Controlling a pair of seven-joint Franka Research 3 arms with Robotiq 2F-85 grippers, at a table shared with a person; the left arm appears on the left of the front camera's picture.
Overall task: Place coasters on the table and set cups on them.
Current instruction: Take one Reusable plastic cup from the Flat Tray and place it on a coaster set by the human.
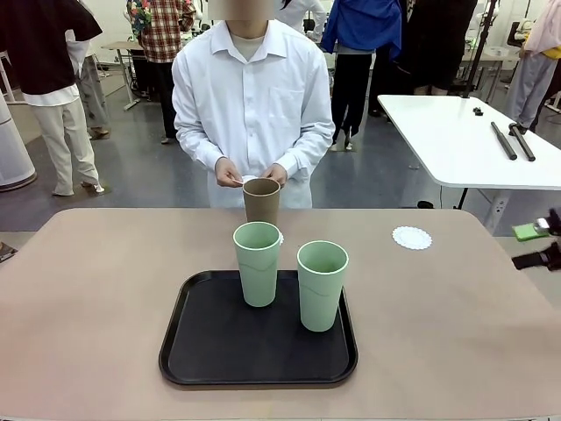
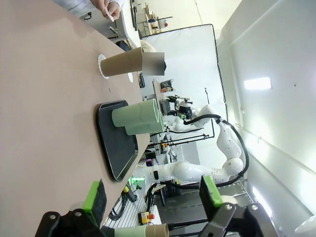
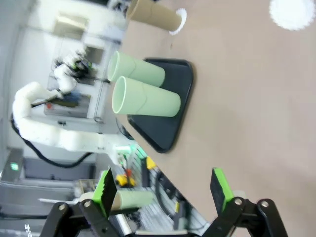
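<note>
My left gripper (image 2: 152, 193) and my right gripper (image 3: 163, 187) both stand with fingers spread wide and nothing between them, each at a side edge of the table (image 1: 88, 298). Nearest ahead of both, toward the middle between them, lies a black tray (image 1: 210, 351) with two green cups upright on it: one green cup (image 1: 322, 285) on the side toward my right gripper, the other green cup (image 1: 258, 263) a little farther back, close beside it but apart. Beyond the tray the brown cup (image 1: 261, 202) stands on a coaster (image 3: 180, 19) on the bare tabletop. A bare coaster (image 1: 412, 238) lies flat between that cup and my right gripper. Farthest off, the person's hands (image 1: 230, 174) hold a small white piece (image 1: 248, 179), seemingly another coaster, just above the brown cup.
</note>
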